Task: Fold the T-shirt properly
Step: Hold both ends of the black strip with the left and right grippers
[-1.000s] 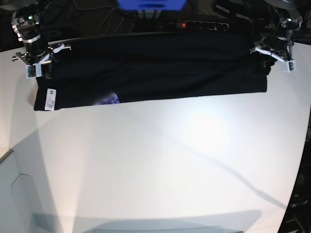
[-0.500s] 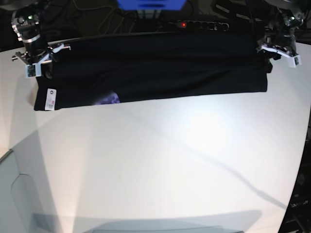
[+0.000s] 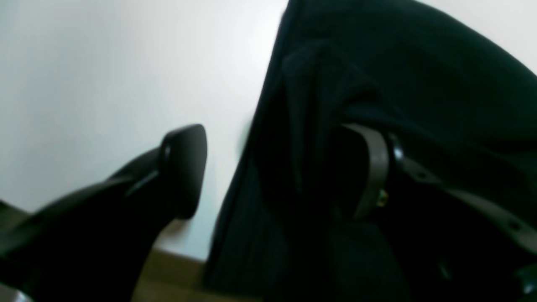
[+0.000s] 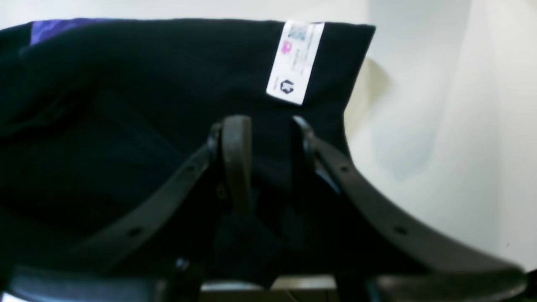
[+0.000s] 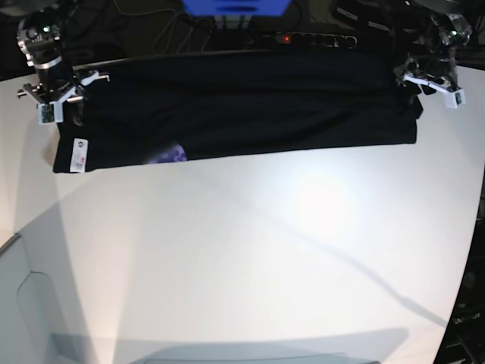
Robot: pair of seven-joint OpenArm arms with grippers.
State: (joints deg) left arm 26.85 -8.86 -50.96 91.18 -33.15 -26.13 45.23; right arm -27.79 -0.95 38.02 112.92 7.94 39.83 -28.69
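A: Shirt [image 5: 235,106]?
B: Folded band along the surface's [image 5: 250,258] far edge, unmoved.
A: Tools?
B: Left tool [image 3: 277,167] has spread wide since a second ago; right tool [image 4: 268,138] now parted, straddling cloth, not pinching.

The base view looks down from above and in front onto the white table [image 5: 250,258], wide enough to take in the T-shirt [image 5: 242,106] along the far edge with an arm at each end. The left wrist view sits close behind the left gripper [image 3: 277,167], facing along its fingers onto the cloth edge and bare table beside it. The right wrist view sits equally close behind the right gripper [image 4: 268,155], facing the shirt's end beyond its fingertips, where the white label [image 4: 295,61] also appears in the base view.
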